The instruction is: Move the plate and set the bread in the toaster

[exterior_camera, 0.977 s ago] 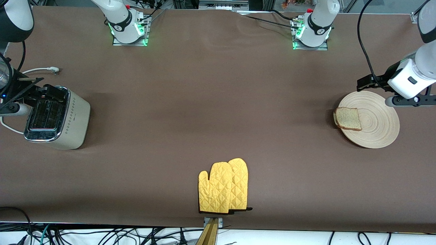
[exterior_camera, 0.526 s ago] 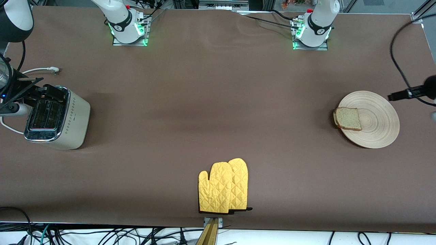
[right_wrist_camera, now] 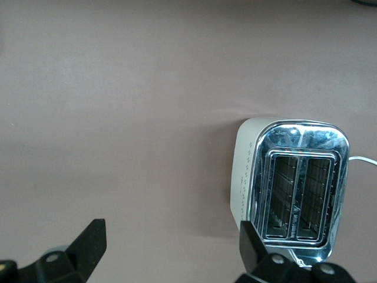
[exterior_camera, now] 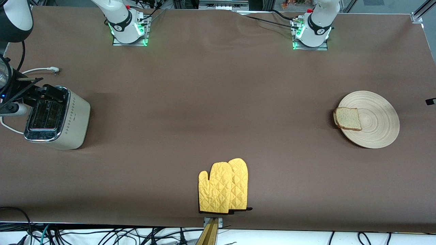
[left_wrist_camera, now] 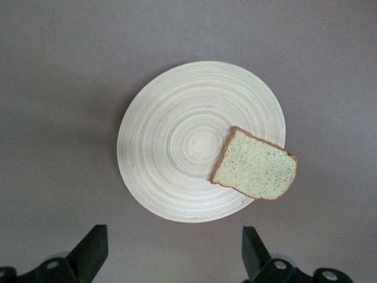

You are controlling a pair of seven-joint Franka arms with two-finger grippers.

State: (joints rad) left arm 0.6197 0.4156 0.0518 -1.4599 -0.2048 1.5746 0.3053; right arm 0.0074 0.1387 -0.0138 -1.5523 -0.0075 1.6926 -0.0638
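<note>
On the brown table (exterior_camera: 218,112), the bread (exterior_camera: 348,118) overhangs the plate (exterior_camera: 374,119) at its nine-o'clock rim. Left gripper (left_wrist_camera: 171,256) above it and right gripper (right_wrist_camera: 171,253) above the toaster (exterior_camera: 56,117) both hang spread wide. A jerky plate move could tip the slice off.

1. A brown cloth covers the table (exterior_camera: 211,102) from edge to edge.
2. The toaster (exterior_camera: 56,117) stands at the right arm's end, at 9 o'clock from the table's middle (its white cord (exterior_camera: 39,70) lies on the cloth beside it).
3. The plate (exterior_camera: 374,119) lies flat at the left arm's end, at 3 o'clock.
4. Two yellow quilted oven mitts (exterior_camera: 223,187), overlapping, lie at 6 o'clock, nearest the front camera.
</note>
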